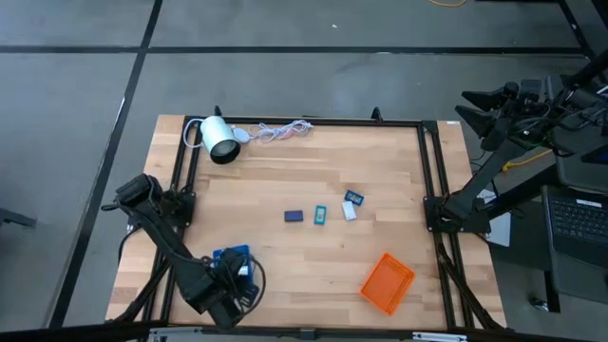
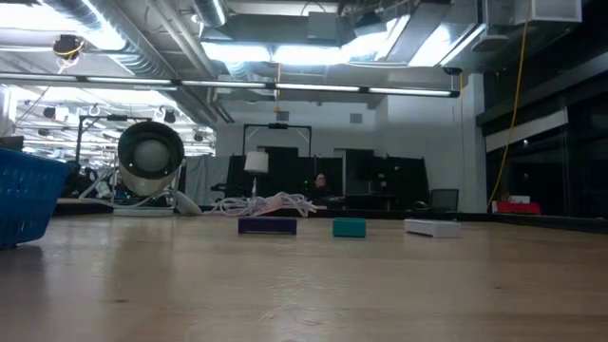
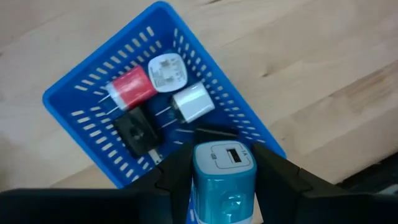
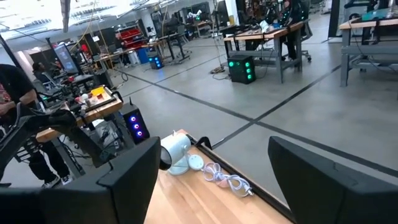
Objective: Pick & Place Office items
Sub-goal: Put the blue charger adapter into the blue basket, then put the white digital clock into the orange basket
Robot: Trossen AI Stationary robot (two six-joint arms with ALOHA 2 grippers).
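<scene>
My left gripper hangs over the blue mesh tray at the table's near left, shut on a teal-blue charger block. Inside the tray lie a pink-red piece, two white pieces and a black piece. On the table's middle rest a navy piece, a teal piece, a white piece and a blue piece. My right gripper waits open at the table's right edge, touching nothing. My left gripper pinches the teal-blue charger block by its two opposite side faces, one dark finger on each side. It comes from above, pointing down into the tray. The block's face with the USB slot points up toward the wrist camera, away from the tray's contents.
An orange mesh tray sits at the table's near right. A white cylindrical lamp-like device with its coiled cord lies at the far left. Black rails frame the table's left, far and right sides. Bare wood lies between the loose pieces and both trays.
</scene>
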